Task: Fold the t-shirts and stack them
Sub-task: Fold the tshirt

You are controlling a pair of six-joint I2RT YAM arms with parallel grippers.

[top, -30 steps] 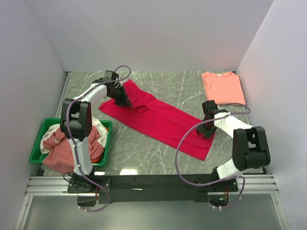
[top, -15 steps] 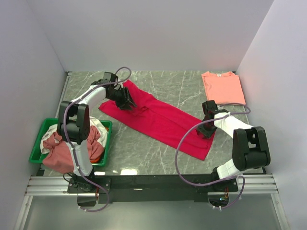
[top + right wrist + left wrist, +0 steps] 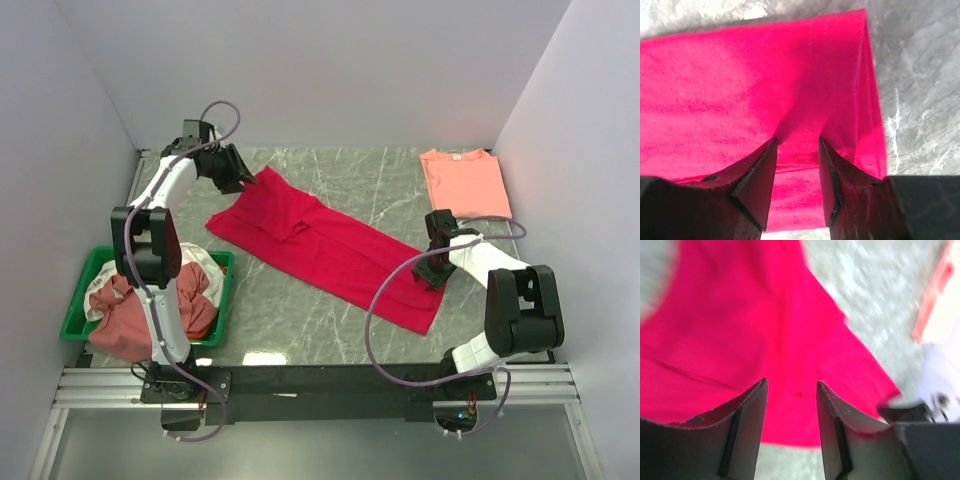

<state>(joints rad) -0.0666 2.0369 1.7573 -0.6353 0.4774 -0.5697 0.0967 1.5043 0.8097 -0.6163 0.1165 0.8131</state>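
Two robot arms are working on a crimson t-shirt (image 3: 320,245) on a grey marble table (image 3: 350,175). The cloth is lying in a long, narrowed strip that runs from eleven o'clock down to four o'clock.

At the four o'clock end the right gripper (image 3: 436,270) is bearing down on the strip's edge, its fingers parted on the red cloth with nothing pinched between them. This looks meant to anchor that end so the strip does not drag while the other end is handled.

At eleven o'clock the left gripper (image 3: 238,180) is hanging just beside the shirt's far corner. Its jaws are parted with nothing between them, and its wrist view is blurred. It seems to be lining up a hold there, from which the far end could be carried over toward the pinned end.

A salmon-pink t-shirt (image 3: 465,185) is sitting folded flat at one o'clock, well apart, probably as the base of the stack. At eight o'clock a green tray (image 3: 76,308) is holding a heap of unfolded tees (image 3: 130,310), rose, white and orange, so most of the folding appears to be ahead.
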